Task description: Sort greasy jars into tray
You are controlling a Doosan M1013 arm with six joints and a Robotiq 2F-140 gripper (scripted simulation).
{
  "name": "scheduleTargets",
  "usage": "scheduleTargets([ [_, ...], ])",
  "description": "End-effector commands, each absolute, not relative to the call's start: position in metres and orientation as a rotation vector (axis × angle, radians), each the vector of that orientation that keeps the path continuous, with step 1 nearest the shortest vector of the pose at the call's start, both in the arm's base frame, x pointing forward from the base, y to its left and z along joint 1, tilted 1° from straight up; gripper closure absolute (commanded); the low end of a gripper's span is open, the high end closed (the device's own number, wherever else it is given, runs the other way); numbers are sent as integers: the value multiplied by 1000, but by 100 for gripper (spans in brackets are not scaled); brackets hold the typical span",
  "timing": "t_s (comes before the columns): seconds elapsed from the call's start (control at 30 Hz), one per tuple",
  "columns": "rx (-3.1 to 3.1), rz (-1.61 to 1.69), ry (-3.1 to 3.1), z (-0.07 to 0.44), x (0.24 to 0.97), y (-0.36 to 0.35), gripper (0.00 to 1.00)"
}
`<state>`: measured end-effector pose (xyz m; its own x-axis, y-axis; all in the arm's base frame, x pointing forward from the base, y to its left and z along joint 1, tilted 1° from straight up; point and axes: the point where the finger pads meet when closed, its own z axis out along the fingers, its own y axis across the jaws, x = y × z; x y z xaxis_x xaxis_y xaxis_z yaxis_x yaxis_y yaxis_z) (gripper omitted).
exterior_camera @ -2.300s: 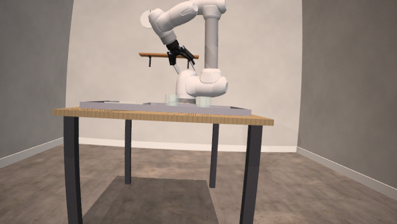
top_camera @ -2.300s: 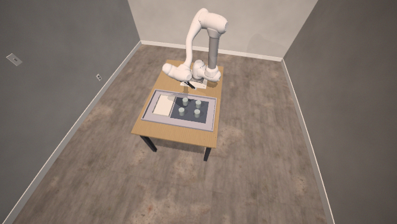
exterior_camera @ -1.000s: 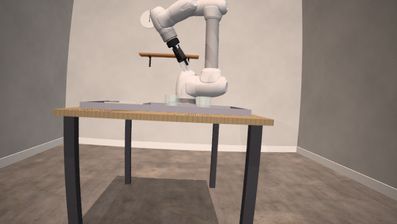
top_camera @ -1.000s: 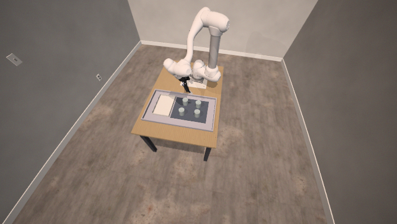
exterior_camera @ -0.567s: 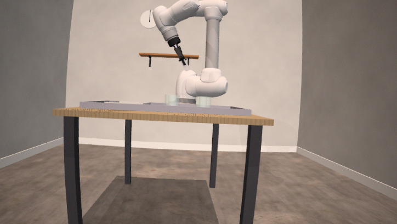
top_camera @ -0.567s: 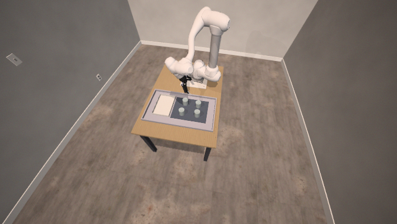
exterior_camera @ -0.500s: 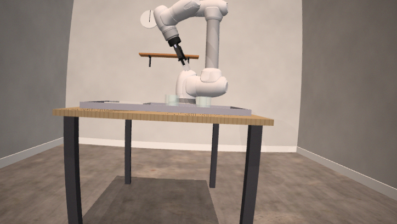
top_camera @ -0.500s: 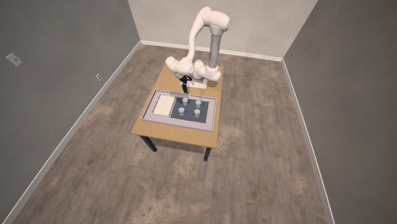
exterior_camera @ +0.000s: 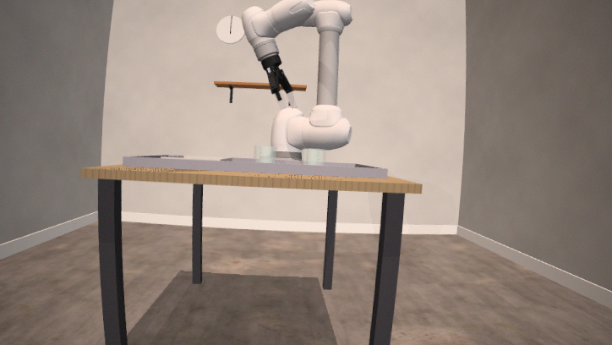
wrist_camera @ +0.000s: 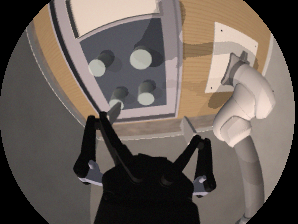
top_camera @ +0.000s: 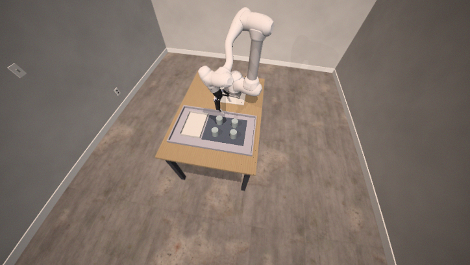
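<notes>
Four pale glass jars stand mouth down on the dark drying mat [top_camera: 224, 130]: back left [top_camera: 219, 119], back right [top_camera: 234, 123], front left [top_camera: 214, 132] and front right [top_camera: 233, 134]. The cream tray [top_camera: 194, 124] lies left of the mat and holds nothing. My gripper [top_camera: 219, 110] is open and empty. It hangs well above the mat's back edge, near the back left jar, as the exterior view shows [exterior_camera: 286, 101].
Mat and tray sit on a grey steel top with a raised rim [top_camera: 211, 130] on a wooden table [top_camera: 210, 154]. The arm's base [top_camera: 250, 87] stands at the table's back edge. A wall shelf [exterior_camera: 256, 85] is behind.
</notes>
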<state>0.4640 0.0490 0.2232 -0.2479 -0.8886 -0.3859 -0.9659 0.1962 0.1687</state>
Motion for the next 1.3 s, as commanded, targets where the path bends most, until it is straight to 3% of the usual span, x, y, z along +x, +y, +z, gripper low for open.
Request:
scheduleTargets([
  [0.0, -1674, 520, 2382, 223, 472, 50, 0],
  [1.27, -982, 274, 2882, 222, 512, 57, 0],
])
